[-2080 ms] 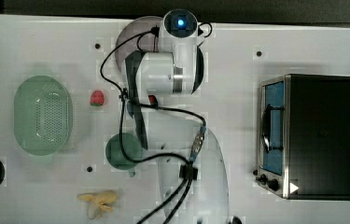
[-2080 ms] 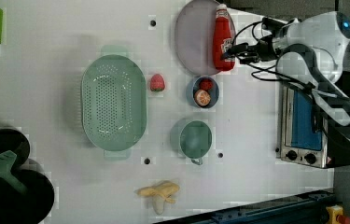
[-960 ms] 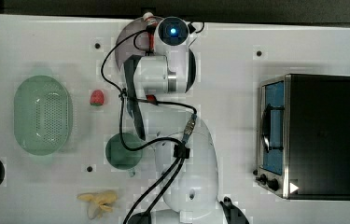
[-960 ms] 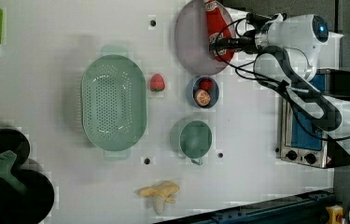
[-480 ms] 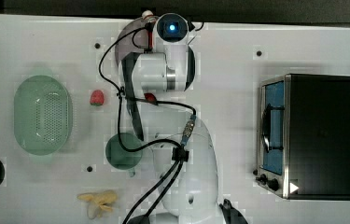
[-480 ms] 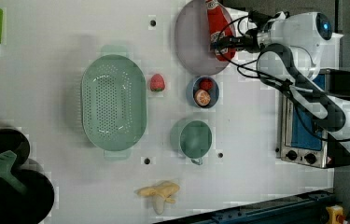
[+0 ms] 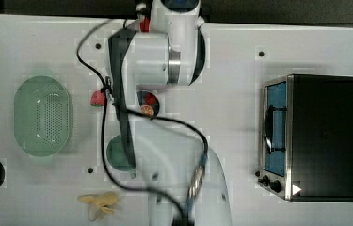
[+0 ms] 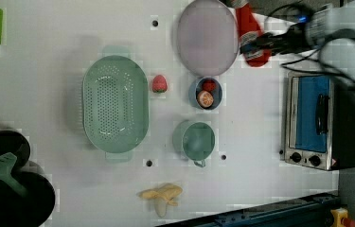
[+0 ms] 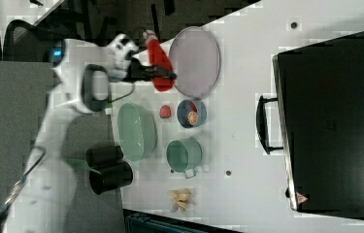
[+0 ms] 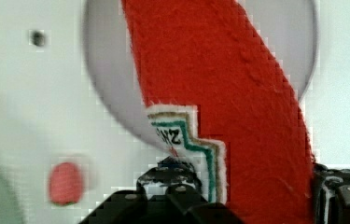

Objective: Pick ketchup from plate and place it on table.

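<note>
The ketchup [image 8: 250, 33], a slim red bottle with a white label, hangs in my gripper [image 8: 256, 46], which is shut on its body. In the left view it sits just off the right rim of the pale lilac plate [image 8: 207, 38], over the white table [image 8: 260, 123]. The right view shows the ketchup [image 9: 158, 60] beside the plate [image 9: 195, 60], with the gripper [image 9: 156, 73] across it. In the wrist view the ketchup [image 10: 219, 88] stands between the fingers [image 10: 172, 182], with the plate [image 10: 107, 74] behind it. My arm hides the plate in the top view, where a bit of ketchup [image 7: 144, 23] shows.
A small blue dish with an orange slice [image 8: 205, 93], a strawberry [image 8: 159, 83], a teal cup [image 8: 194, 141], a green colander [image 8: 114, 104] and a banana [image 8: 162, 195] lie on the table. A toaster oven [image 8: 315, 120] stands at the left view's right.
The gripper has carried the ketchup toward the left view's right, off the plate's face to beside its rim. The arm looks larger in the top view, so it has risen.
</note>
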{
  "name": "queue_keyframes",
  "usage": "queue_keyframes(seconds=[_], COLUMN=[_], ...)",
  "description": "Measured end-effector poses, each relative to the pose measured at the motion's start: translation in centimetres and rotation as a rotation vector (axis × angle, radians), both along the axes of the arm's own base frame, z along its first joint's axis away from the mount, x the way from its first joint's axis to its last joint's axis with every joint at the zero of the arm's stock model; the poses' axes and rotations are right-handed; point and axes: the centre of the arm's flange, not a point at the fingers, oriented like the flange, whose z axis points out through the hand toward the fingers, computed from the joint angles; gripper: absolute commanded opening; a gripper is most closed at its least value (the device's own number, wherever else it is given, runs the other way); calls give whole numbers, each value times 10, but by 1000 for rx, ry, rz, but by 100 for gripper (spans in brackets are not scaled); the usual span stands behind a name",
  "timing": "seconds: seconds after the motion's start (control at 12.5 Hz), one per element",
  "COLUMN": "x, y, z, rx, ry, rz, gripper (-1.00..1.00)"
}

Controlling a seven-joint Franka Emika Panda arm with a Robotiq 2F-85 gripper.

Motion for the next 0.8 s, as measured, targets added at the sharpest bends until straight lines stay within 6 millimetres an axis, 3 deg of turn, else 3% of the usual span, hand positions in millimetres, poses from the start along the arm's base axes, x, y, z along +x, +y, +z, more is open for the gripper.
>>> queue_keyframes(seconds=[0.24, 0.4, 0.56, 0.64, 0.8], x=[-22, -44, -72, -86, -108], y=[-19, -39, -62, -70, -84], z=[110, 163, 184, 181, 156], rx=[-26, -30, -48, -53, -58], ry=[-60, -90, -94, -75, -12], rz=[-28, -65, -116, -134, -161], gripper=[19, 19, 19, 19, 19])
